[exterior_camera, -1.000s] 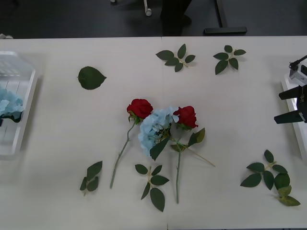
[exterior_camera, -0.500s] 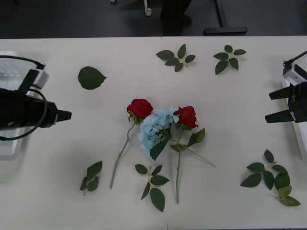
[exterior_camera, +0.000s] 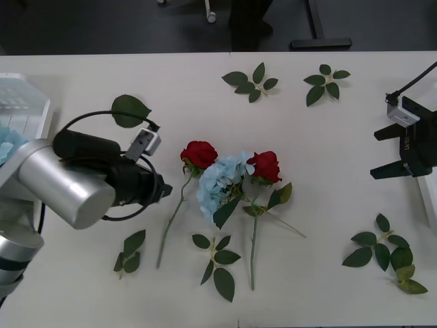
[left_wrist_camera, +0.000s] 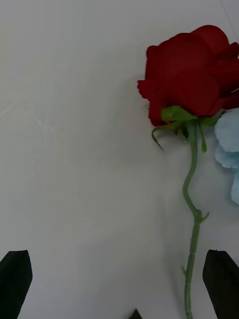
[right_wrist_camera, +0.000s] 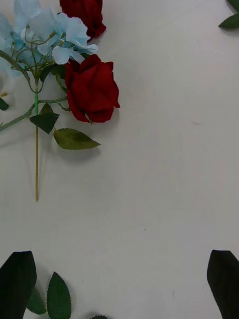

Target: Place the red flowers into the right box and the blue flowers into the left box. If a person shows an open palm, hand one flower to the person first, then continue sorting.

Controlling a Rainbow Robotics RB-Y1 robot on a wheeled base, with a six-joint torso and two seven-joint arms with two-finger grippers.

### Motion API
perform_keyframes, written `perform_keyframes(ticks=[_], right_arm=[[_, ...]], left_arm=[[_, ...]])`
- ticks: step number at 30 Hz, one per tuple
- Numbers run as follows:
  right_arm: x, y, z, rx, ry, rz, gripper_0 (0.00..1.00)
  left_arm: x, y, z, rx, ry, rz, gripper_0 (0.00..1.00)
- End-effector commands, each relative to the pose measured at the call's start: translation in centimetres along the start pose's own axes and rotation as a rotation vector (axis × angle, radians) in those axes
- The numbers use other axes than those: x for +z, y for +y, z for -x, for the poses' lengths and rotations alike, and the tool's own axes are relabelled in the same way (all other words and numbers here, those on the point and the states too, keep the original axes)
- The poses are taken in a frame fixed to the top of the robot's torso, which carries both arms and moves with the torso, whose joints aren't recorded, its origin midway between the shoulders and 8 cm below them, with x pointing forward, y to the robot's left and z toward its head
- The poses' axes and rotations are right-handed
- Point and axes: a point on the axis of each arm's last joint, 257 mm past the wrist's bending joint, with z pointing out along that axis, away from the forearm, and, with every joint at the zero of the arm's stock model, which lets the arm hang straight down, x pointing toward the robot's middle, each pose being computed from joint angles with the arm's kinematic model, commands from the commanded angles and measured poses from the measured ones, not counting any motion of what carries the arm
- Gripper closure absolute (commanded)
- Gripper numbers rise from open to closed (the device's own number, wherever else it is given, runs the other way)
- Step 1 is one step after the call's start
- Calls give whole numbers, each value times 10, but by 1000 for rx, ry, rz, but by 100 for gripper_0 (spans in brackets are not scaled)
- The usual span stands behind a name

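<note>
left pincer (exterior_camera: 162, 189) advanced toward red flowers (exterior_camera: 199, 154), spread

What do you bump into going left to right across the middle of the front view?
Left box → left gripper → left rose → blue flower → right rose → right gripper.
</note>
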Motion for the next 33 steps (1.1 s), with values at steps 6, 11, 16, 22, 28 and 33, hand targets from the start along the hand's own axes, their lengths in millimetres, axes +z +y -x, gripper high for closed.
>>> perform_keyframes(ticks=[6,11,16,22,28,33], right_arm=[[-1,7,5,-59,15,5,0],[-3,9,2,-63,27,5,0],[0,11,-3,-52,24,4,0],[7,20,-8,-12,-12,9,0],[24,47,7,-27,-82,27,0],[39,64,21,-41,-129,33,3]], left_arm=[[28,-66,46,43,-42,-10,0],[49,-69,44,59,-27,-14,0],[67,-67,43,57,-17,-8,0],[80,-62,41,42,9,4,0],[82,-61,41,40,8,4,16],[82,-61,41,35,9,3,98]])
